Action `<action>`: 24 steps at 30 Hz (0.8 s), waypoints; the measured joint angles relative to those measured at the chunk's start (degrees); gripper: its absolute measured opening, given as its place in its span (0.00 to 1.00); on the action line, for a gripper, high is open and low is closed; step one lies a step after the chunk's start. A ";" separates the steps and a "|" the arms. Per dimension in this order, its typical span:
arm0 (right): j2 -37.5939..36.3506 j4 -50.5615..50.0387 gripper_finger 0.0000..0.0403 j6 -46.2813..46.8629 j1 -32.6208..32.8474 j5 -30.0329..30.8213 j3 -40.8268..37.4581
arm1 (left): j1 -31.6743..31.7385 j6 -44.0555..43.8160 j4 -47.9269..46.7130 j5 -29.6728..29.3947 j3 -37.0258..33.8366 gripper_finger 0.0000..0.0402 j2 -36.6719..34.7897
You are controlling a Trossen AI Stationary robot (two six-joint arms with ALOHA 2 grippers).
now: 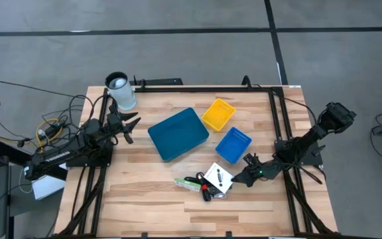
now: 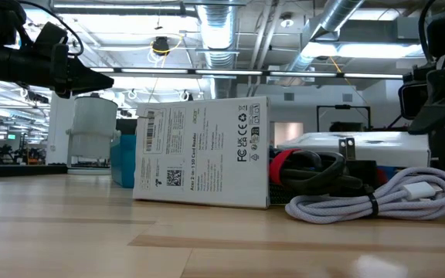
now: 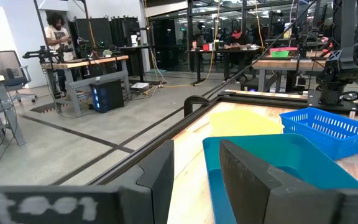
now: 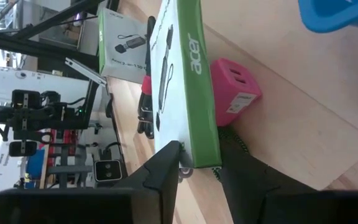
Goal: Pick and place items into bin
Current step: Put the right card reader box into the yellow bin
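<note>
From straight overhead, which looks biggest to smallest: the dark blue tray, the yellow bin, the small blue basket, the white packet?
1. Dark blue tray
2. Small blue basket and yellow bin, too alike to rank
3. White packet

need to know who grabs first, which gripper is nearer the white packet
Right. The right gripper sits just beside the white packet, fingers open toward its green edge. The left gripper waits open far across the table by the big blue bin.
</note>
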 joint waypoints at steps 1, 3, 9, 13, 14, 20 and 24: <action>0.00 0.00 0.25 0.00 0.00 -0.02 0.00 | -0.01 0.00 0.00 0.00 0.02 0.30 -0.02; 0.00 0.02 0.23 -0.04 0.00 -0.02 0.00 | -0.02 0.00 0.00 0.00 0.00 0.30 -0.02; 0.00 -0.22 0.20 -0.07 0.02 0.00 0.00 | -0.01 0.00 0.00 0.00 0.02 0.30 -0.02; 0.00 -0.33 0.19 -0.04 0.02 -0.02 0.00 | -0.01 -0.01 0.00 0.01 0.02 0.30 -0.01; 0.00 -0.35 0.19 -0.04 0.02 -0.02 0.00 | -0.01 0.00 0.00 0.00 0.01 0.30 -0.01; 0.00 -0.37 0.19 -0.07 0.02 -0.02 0.00 | -0.01 0.00 0.00 0.00 0.02 0.30 -0.01; 0.00 -0.39 0.19 -0.40 0.02 -0.02 0.00 | 0.00 0.00 0.00 0.02 0.00 0.30 0.00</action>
